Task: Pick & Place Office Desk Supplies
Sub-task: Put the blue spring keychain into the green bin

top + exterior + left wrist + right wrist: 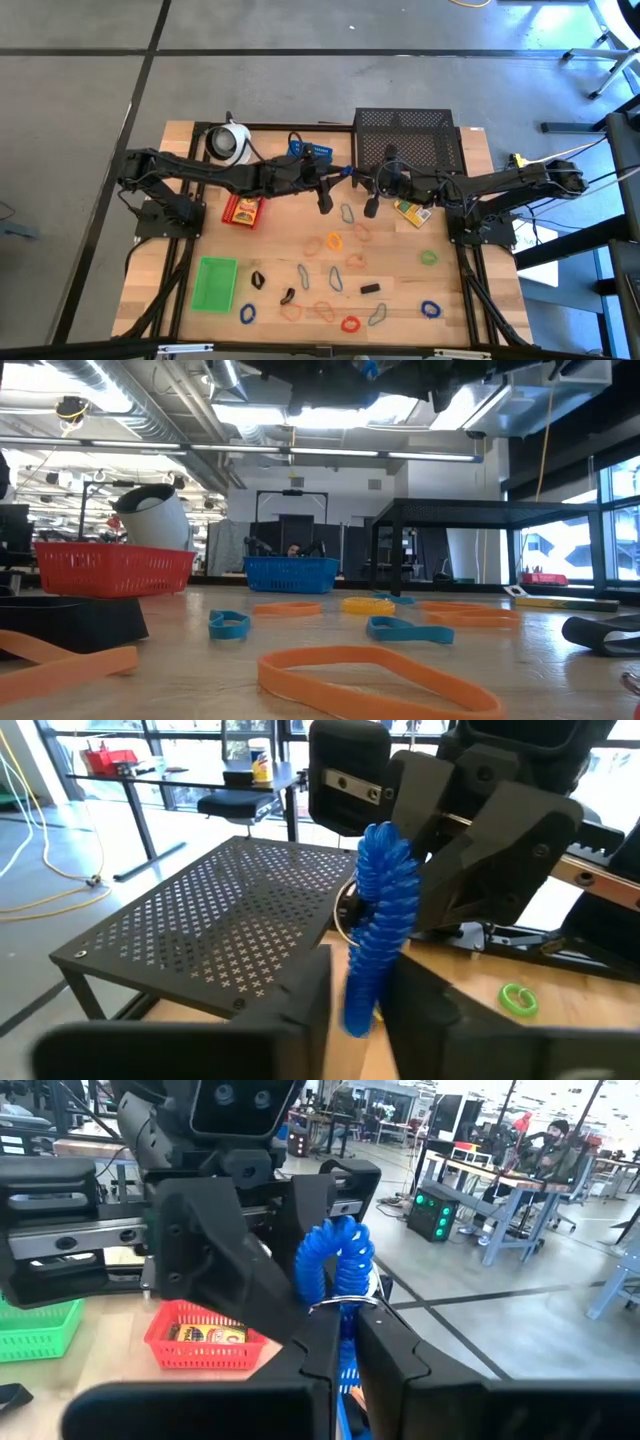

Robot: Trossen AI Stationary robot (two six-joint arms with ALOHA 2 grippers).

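Note:
A blue ribbed coil [346, 171] hangs in the air over the middle of the table, spanning between my two grippers. My left gripper [358, 1020] and my right gripper [347, 1365] face each other tip to tip, each shut on one end of the coil. On the wood below lie several orange, blue, green and red band loops [333, 242], grey-teal band loops [336, 279] and small black bands [371, 288]. The red tray [243, 210] holds a yellow-labelled box; the green tray [215, 283] and the blue tray [310, 152] stand apart. A small yellow box [412, 211] lies by the right arm. My left gripper pinches the coil's near end [360, 995] between its two fingers, coming level from the table's left. The coil is lifted clear and rises away from the fingers toward the other gripper. My right gripper pinches the coil's opposite end [345, 1342] between its two fingers, level from the table's right. The coil bulges in a loop [335, 1255] just beyond the fingertips, clear of the table.
The black mesh rack [408, 140] stands at the far edge just behind the grippers. A white round object [228, 143] sits at the far left. In the low view, loops [380, 675] lie close in front, with the red tray [112, 568] to the left.

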